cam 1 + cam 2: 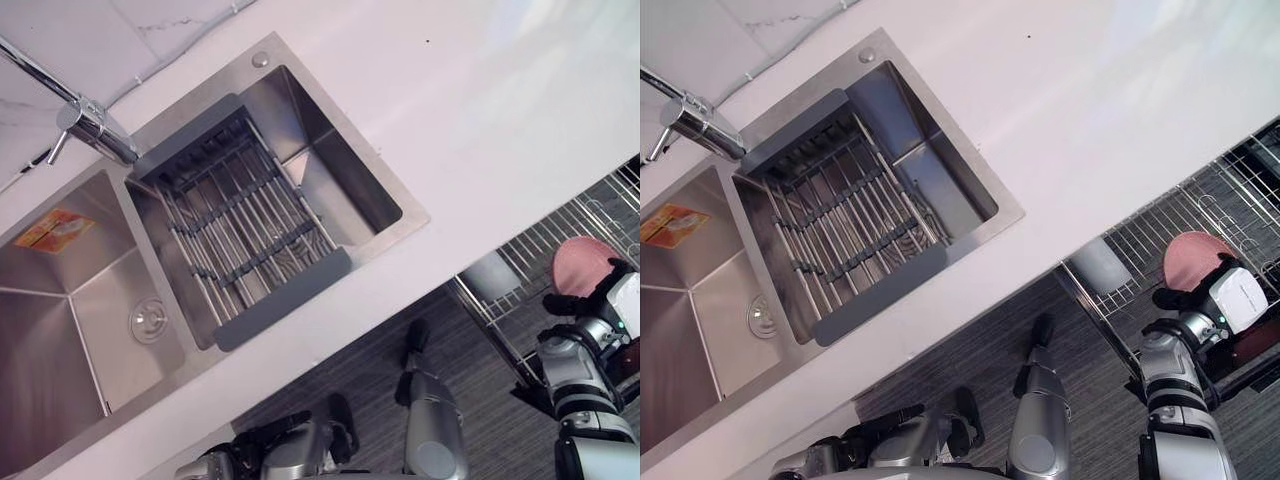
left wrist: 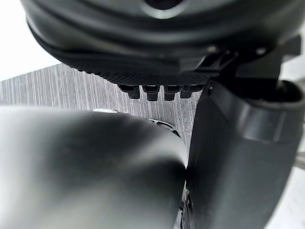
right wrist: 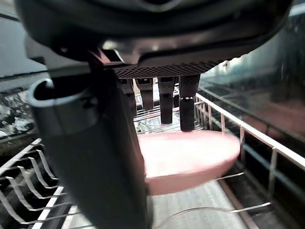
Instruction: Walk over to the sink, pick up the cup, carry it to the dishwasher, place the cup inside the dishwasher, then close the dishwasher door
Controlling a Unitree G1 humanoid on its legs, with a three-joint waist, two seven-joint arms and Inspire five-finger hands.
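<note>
Left eye view, like the right eye view, looks down on the white desk (image 1: pixel 480 110) with the sink (image 1: pixel 335 175) set in it. The pink cup (image 1: pixel 582 262) is well apart from the sink, so pickup and carry look done. At the right edge the right robot hand (image 1: pixel 622 300) is letting go of the cup in the wire rack (image 1: pixel 530 250) of the open dishwasher, below the desk's edge. The left robot hand (image 1: pixel 285 440) hangs low over the floor (image 1: pixel 350 375), well apart from the cup. Left wrist view looks past that hand at the striped floor; it is released. Right wrist view has the cup between the thumb (image 3: pixel 95 143) and the fingers (image 3: pixel 188 105), which are opening, so this hand is letting go of the cup, within the rack's wire walls. By my reading the placing is under way: the cup is being let go, and closing the door is left to do.
</note>
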